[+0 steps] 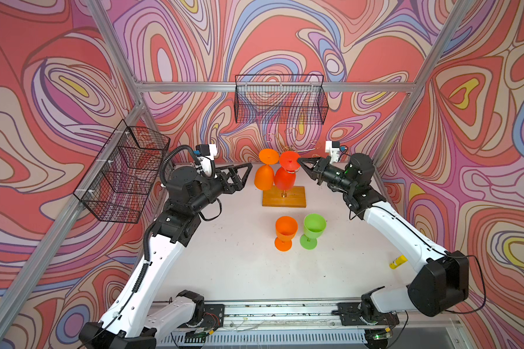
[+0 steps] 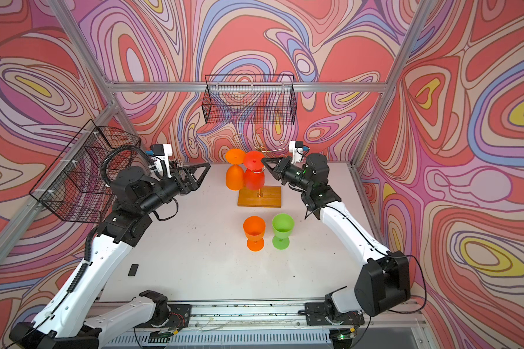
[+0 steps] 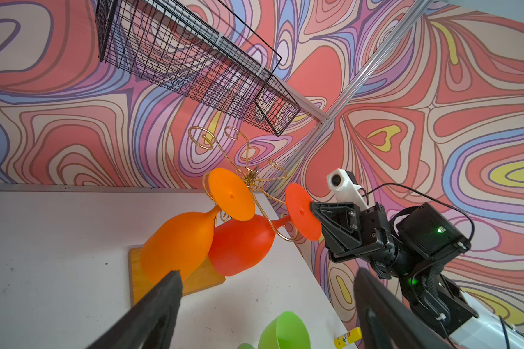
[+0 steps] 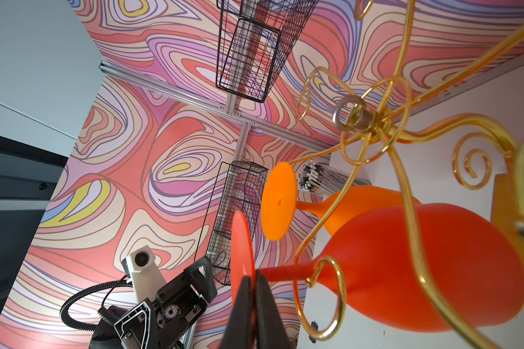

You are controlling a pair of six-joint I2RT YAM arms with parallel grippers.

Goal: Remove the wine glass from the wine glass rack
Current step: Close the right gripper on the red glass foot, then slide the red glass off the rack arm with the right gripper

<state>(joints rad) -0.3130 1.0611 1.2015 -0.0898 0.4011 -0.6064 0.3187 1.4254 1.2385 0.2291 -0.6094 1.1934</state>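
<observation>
On the worktop [image 1: 224,256], the rack [image 1: 283,197] carries the red wine glass [image 1: 285,178] upside down, bowl close against an orange glass [image 1: 263,178]. Your right claw [image 4: 251,282] is pinched shut on the rim of the red foot [image 4: 242,241]. The left claw [image 1: 244,176] gapes empty beside the rack. Slide the stem [image 4: 285,273] out along its hook [image 4: 330,297] towards the open end, level and slow, so the bowl doesn't swing into its neighbour.
</observation>
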